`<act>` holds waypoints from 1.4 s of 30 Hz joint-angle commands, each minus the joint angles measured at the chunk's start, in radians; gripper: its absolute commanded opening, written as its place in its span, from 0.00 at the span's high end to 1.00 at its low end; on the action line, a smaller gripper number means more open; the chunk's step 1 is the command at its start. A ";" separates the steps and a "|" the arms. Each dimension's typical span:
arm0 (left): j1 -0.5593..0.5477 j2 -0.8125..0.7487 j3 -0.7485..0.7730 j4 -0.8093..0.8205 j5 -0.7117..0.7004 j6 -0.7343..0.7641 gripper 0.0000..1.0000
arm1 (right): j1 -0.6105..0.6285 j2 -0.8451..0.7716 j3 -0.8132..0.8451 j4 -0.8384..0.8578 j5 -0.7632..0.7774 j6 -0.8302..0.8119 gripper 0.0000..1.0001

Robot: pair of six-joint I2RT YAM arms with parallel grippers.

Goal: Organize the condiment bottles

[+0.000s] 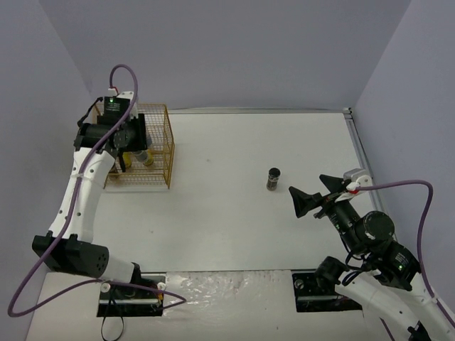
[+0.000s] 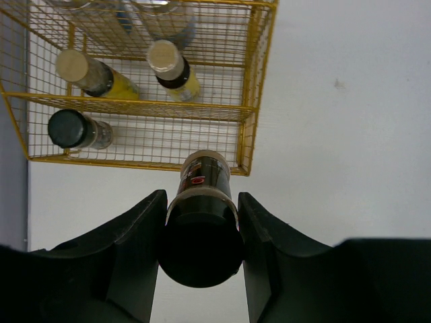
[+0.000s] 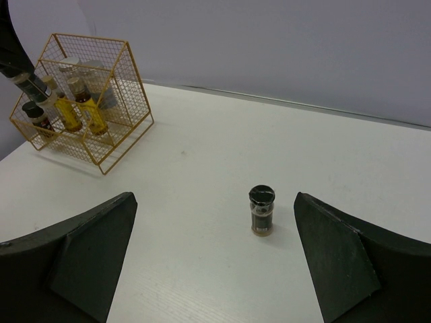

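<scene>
Between left gripper [image 2: 202,214] fingers: short dark jar [image 2: 204,176], black lid toward camera, clamped on both sides, jaws narrow around it. Held at rim of yellow wire basket [image 2: 259,87]; inside or just outside, cannot tell. Ahead of right gripper [image 3: 214,202], fingers spread wide, holding nothing: second dark jar [image 3: 261,210], upright on table, well apart from both fingers. White table [image 3: 202,155], pale lilac walls [image 3: 283,40]. Inside basket: two yellow bottles [image 2: 114,79], another black-lidded jar [image 2: 71,129], pale jars [image 2: 165,20] at back.
</scene>
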 commanded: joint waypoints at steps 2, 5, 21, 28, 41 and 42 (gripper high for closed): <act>0.121 0.060 0.090 0.027 0.053 0.055 0.90 | 0.000 0.044 0.019 0.062 -0.012 0.011 0.00; 0.144 0.095 0.089 0.043 0.087 0.055 0.90 | -0.001 0.045 0.012 0.062 -0.014 0.011 0.00; 0.234 0.163 -0.100 0.214 0.099 0.067 0.90 | 0.000 0.059 0.012 0.062 -0.027 0.003 0.00; 0.238 0.209 -0.152 0.255 0.089 0.062 0.89 | -0.001 0.078 0.014 0.062 -0.034 0.000 0.00; 0.238 0.263 -0.180 0.266 0.086 0.044 0.73 | -0.001 0.095 0.012 0.062 -0.044 0.006 0.00; 0.238 0.263 -0.178 0.262 0.085 0.044 0.69 | -0.001 0.099 0.012 0.062 -0.046 0.007 0.00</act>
